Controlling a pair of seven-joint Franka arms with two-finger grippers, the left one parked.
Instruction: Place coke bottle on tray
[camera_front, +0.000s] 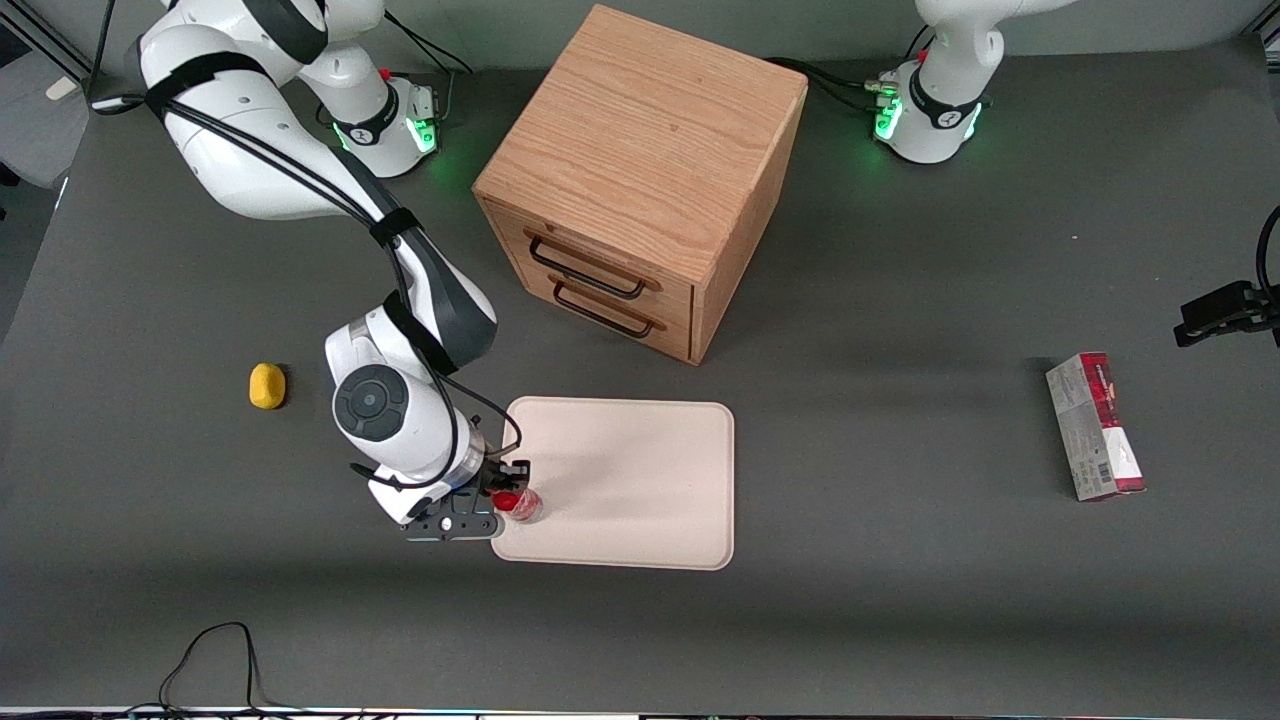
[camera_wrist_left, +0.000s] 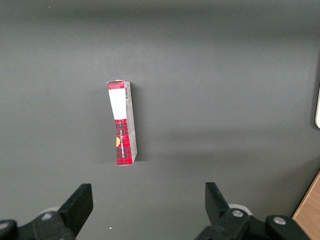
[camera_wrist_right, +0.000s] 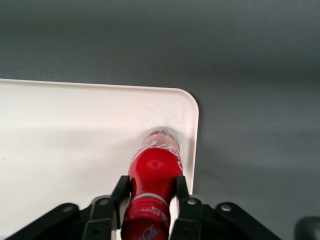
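Observation:
The coke bottle (camera_front: 520, 502), small and red with a red cap, stands upright in my right gripper (camera_front: 508, 492). It is over the corner of the cream tray (camera_front: 640, 480) that is nearest the front camera and toward the working arm's end. In the right wrist view the gripper (camera_wrist_right: 151, 189) is shut on the bottle (camera_wrist_right: 156, 165) at its shoulder. The bottle's silvery base is down at the tray (camera_wrist_right: 75, 130), just inside the rounded rim. I cannot tell whether the base touches the tray.
A wooden drawer box (camera_front: 640, 180) stands farther from the front camera than the tray. A yellow lump (camera_front: 267, 386) lies beside the working arm. A red-and-grey carton (camera_front: 1095, 425) lies toward the parked arm's end; it also shows in the left wrist view (camera_wrist_left: 122, 122).

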